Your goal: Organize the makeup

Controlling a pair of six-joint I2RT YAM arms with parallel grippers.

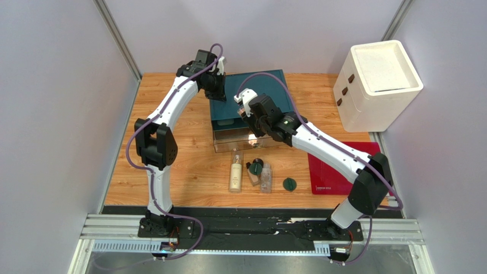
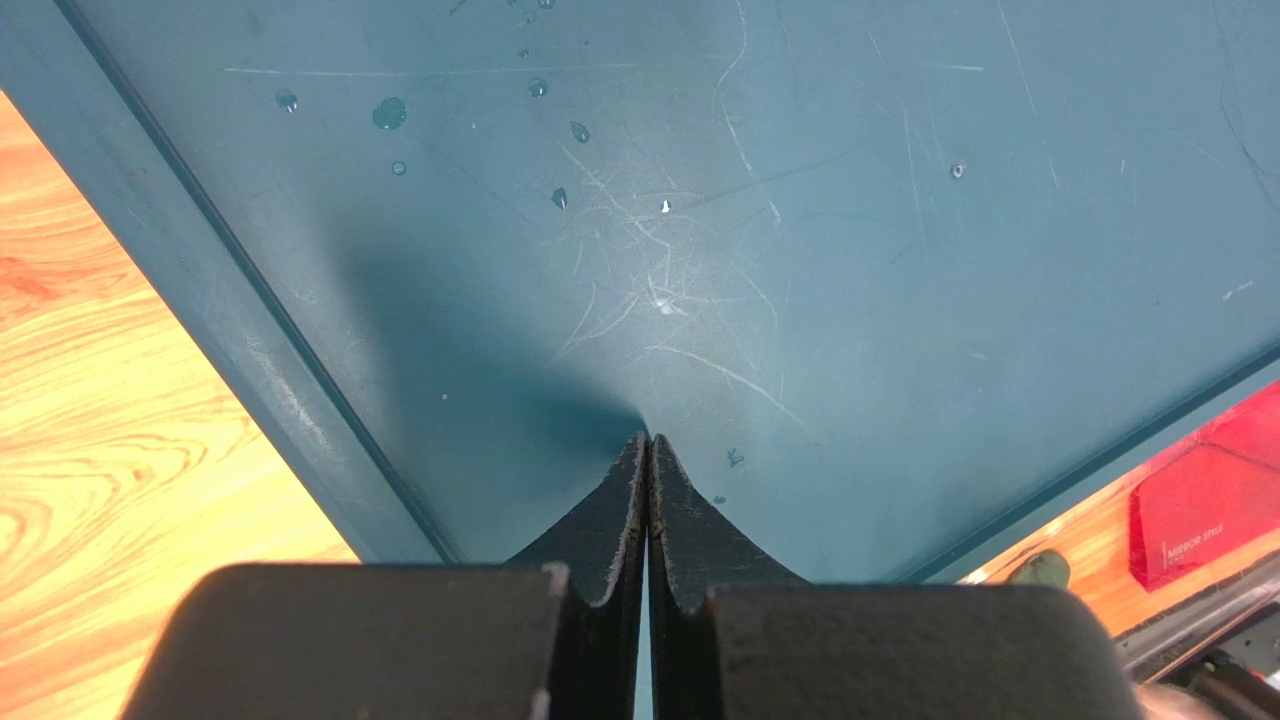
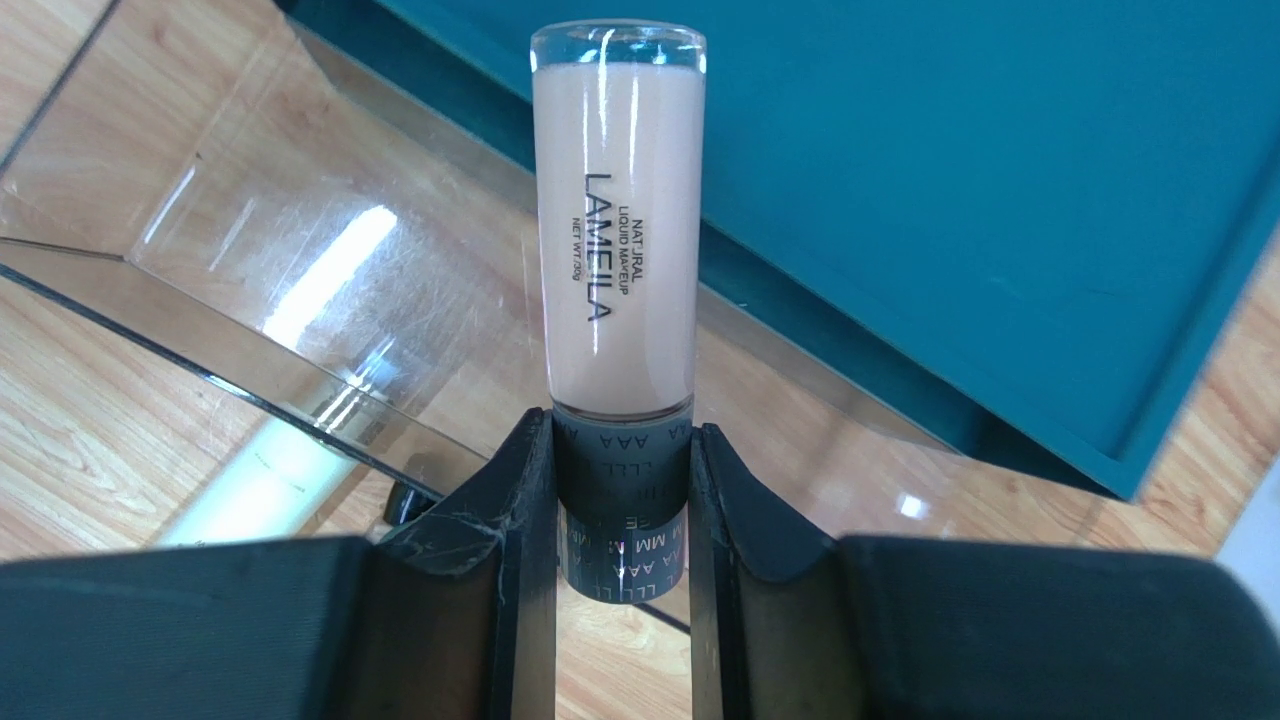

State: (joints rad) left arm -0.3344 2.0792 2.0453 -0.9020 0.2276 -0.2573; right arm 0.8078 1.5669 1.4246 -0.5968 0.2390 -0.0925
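1. The left gripper (image 2: 648, 450) is clenched with nothing in it, its tips resting on the top of the teal box (image 2: 842, 225). My reading is that it weighs the box down so the box does not slide while the drawer is worked.
2. The right gripper (image 3: 619, 450) grasps the beige tube (image 3: 619, 225) by its dark cap, with the body pointing out ahead of the fingers. Gripping the cap leaves the whole length free to go in first.
3. The tube hangs over the clear drawer (image 3: 286, 255), which stands pulled out at the front of the box. It is not yet laid inside.
4. The bottle (image 1: 235, 174), a clear vial (image 1: 266, 178) and a green disc (image 1: 290, 184) wait on the table (image 1: 171, 171) just in front of the drawer, within short reach for later picks.
5. The next move probably calls for lowering the tube flat before letting go, so it does not roll or strike the drawer wall.
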